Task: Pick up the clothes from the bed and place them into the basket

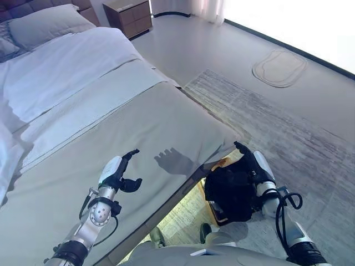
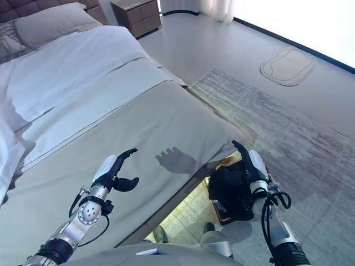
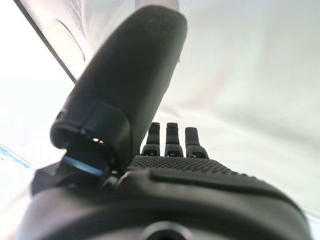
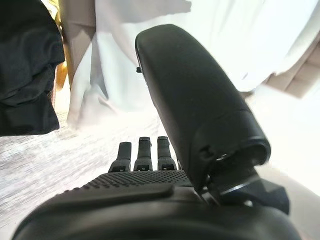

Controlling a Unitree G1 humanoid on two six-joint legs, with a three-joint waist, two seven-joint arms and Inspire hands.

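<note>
Black clothes (image 1: 230, 191) lie piled in a brown basket (image 1: 223, 163) on the floor, beside the edge of the bed (image 1: 150, 122). My right hand (image 1: 258, 169) is just to the right of the pile, fingers straight and open, holding nothing. In the right wrist view (image 4: 145, 175) the black cloth (image 4: 25, 75) hangs apart from the fingers. My left hand (image 1: 116, 174) is open and empty above the grey-green blanket near the bed's edge. It also shows in the left wrist view (image 3: 175, 170) with its fingers straight. I see no clothes on the blanket.
White bedding (image 1: 66, 72) and a grey pillow (image 1: 47, 25) lie at the head of the bed. A wooden nightstand (image 1: 130, 15) stands behind it. A grey rug (image 1: 288, 127) covers the floor to the right, with an oval mat (image 1: 280, 67) beyond it.
</note>
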